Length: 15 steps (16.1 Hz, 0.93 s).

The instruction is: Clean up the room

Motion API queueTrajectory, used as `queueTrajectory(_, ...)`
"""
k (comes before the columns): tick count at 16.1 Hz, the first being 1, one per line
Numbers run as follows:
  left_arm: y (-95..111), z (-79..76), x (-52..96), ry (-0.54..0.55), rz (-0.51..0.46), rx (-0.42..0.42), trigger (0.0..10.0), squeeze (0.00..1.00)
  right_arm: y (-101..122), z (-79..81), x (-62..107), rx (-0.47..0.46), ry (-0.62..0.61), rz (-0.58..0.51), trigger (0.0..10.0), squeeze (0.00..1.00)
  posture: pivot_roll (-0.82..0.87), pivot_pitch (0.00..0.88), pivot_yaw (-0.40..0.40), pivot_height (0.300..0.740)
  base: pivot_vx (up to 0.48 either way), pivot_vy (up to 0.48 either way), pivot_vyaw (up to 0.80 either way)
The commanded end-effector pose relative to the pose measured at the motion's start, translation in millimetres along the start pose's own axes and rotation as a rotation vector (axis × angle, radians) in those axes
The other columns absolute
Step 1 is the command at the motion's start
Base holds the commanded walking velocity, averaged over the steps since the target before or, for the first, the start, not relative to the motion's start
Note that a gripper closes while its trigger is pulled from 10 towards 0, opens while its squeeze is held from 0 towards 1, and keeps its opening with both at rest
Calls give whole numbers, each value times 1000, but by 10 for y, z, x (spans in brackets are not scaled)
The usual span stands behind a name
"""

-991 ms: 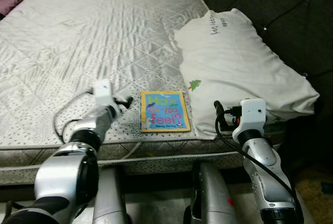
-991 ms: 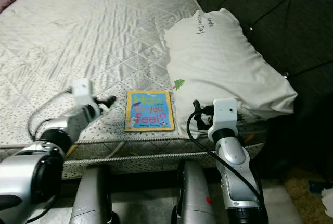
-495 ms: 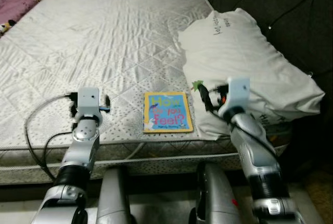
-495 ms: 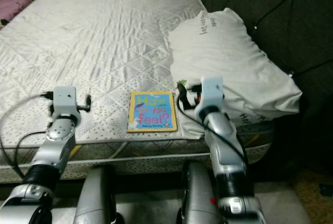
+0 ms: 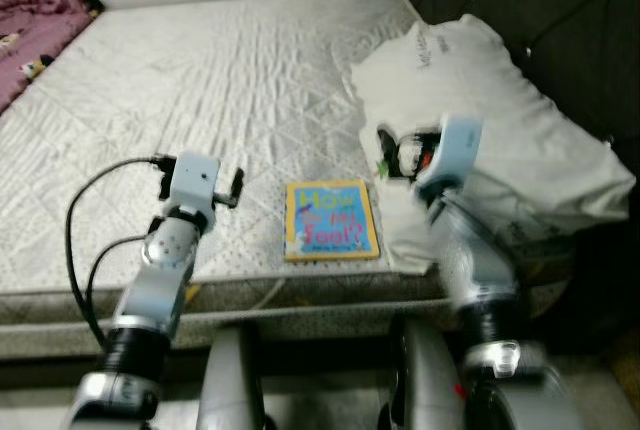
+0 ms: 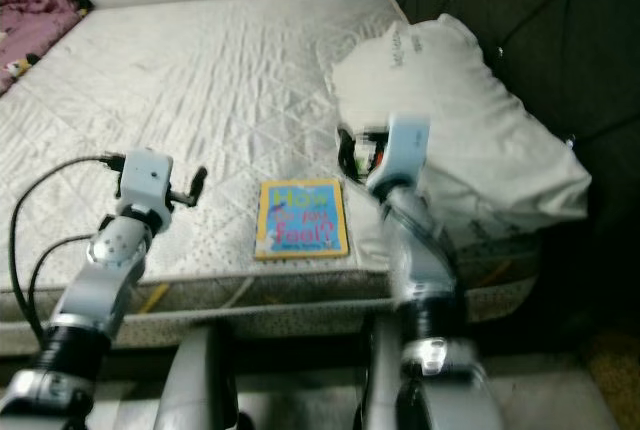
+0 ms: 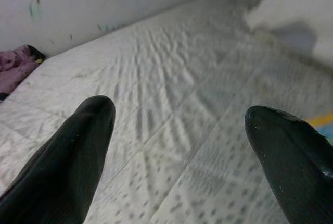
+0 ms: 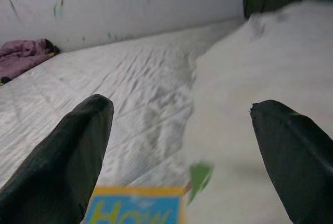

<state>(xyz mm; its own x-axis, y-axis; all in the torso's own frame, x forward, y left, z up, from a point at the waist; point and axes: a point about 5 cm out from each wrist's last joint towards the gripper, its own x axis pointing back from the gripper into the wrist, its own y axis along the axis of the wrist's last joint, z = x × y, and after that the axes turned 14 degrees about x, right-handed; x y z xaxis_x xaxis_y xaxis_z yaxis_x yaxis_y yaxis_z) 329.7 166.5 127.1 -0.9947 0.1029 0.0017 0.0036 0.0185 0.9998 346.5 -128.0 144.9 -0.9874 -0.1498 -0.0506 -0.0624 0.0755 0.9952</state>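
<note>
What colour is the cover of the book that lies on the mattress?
The book has a blue cover with a yellow border; it shows best in the left eye view.

Bedroom: bare mattress (image 5: 200,80), pillow (image 5: 500,120), padded headboard (image 5: 530,0).

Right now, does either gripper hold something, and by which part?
Nothing is held. The left gripper and the right gripper are both open above the mattress; the book lies untouched.
</note>
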Motion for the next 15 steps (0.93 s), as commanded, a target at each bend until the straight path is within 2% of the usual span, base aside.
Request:
queueTrajectory(1,78,60,40,57,-63,30,10000,0,133,13,34,21,-40,-87,10000,0,10,0,102,593,0,0,0)
queueTrajectory(2,78,75,75,81,-80,61,10000,0,108,17,98,37,-61,-96,10000,0,3,0,100,602,0,0,0)
queueTrajectory(3,80,136,116,125,-101,58,10000,0,91,3,182,75,-83,-104,10000,0,2,0,94,616,0,0,0)
queueTrajectory(6,100,257,157,181,-130,56,10000,0,-13,-44,314,55,-134,-63,10000,0,-2,0,80,648,0,0,0)
queueTrajectory(7,125,263,152,188,-133,30,10000,0,-8,-38,327,64,-137,-65,10000,0,-2,0,84,657,0,0,0)
queueTrajectory(10,116,226,162,149,-105,71,10000,0,-122,25,394,58,-153,-35,10000,0,-2,0,109,685,0,0,0)
queueTrajectory(13,274,95,179,124,-144,72,10000,0,-114,59,404,51,-151,-31,10000,0,16,0,105,713,0,0,0)
queueTrajectory(14,312,63,202,98,-155,45,10000,0,-139,52,428,42,-159,-22,10000,0,22,0,100,722,0,0,0)
queueTrajectory(15,284,44,240,83,-146,47,10000,0,-183,44,485,38,-160,-3,10000,0,16,0,94,736,0,0,0)
